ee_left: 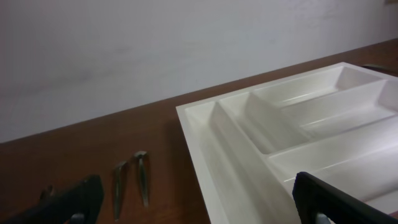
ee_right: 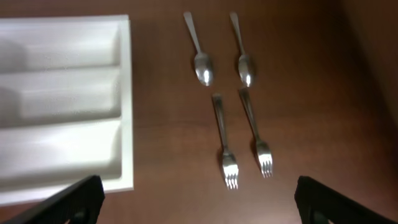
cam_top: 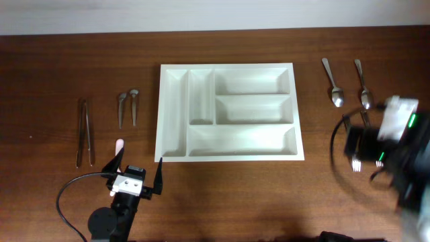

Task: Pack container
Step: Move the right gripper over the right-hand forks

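Note:
The container [cam_top: 174,111] is a large white tray with five empty compartments, lying mid-table; its corner fills the right of the left wrist view [ee_left: 205,134] and its side shows at the left of the right wrist view [ee_right: 126,106]. My left gripper [ee_left: 196,202] stands open near the table's front, just off the tray's front left corner, holding nothing. On the right, two spoons [ee_right: 199,53] and two forks [ee_right: 225,140] lie on the wood. My right gripper [ee_right: 199,199] hangs open over the table just short of the fork tines, empty.
Left of the tray lie two small metal utensils [cam_top: 127,107] and a pair of long thin metal sticks [cam_top: 84,131]. A small pink-tipped object [cam_top: 119,144] sits by the left gripper. The right arm [cam_top: 403,148] covers most of the forks from above.

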Tool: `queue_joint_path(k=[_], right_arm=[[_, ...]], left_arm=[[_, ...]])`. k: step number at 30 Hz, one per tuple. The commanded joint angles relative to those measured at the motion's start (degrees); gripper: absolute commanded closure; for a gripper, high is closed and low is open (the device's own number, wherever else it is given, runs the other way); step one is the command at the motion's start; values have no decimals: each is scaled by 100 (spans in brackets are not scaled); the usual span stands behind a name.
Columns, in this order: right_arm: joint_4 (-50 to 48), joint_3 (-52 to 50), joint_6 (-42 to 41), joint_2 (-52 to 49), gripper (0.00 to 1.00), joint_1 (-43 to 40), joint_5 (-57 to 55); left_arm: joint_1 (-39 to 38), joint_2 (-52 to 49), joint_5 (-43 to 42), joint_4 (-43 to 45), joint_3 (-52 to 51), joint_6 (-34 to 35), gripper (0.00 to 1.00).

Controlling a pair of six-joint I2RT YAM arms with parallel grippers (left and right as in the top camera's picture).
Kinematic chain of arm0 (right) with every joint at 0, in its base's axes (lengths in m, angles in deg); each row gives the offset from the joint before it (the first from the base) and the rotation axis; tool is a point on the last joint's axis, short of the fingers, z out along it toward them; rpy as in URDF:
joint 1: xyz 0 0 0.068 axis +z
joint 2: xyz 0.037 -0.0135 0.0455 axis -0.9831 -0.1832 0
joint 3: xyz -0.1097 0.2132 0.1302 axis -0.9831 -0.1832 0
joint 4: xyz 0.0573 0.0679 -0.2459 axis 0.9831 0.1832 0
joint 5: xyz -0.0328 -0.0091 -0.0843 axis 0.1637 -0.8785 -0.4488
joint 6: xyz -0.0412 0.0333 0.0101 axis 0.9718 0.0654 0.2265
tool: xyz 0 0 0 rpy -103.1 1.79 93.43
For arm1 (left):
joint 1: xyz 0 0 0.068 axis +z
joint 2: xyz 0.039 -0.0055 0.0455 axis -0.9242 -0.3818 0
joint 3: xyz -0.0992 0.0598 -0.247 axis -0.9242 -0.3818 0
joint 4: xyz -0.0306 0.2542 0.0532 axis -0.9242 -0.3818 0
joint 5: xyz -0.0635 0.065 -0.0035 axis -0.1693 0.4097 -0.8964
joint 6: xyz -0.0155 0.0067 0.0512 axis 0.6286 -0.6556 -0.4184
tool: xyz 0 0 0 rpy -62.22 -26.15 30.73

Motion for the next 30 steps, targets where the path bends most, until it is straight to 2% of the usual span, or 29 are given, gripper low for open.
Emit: queue_joint_path(k=[1,4,7,11,18,23,26,30], right_arm=[[485,1377,131,-1248,1,-208,138],[1045,2361,46,-2186,1,-208,61],[1449,2852,138,-2927,1,-210,-640],[1464,2865,199,-3585,1,-212,-1373],[1491,2811,522,-4664,2,-219,-1399],[1351,2811,525,-5469,1,-345,-1032],[1220,2811,824,-5764,2,-437,-597],[1097,2811,1021,-6033,1,-514,-566]], left_arm=[[-22,46,4,-28,-20,28,1],[-22,46,4,-28,-20,31,1],[-22,46,4,-28,-20,28,1],[-22,46,4,-28,-20,28,1],[-22,46,4,-28,-20,28,1],[-22,46,4,-28,-20,28,1],[-22,46,4,-28,-20,28,1],[-22,46,4,-28,-20,28,1]])
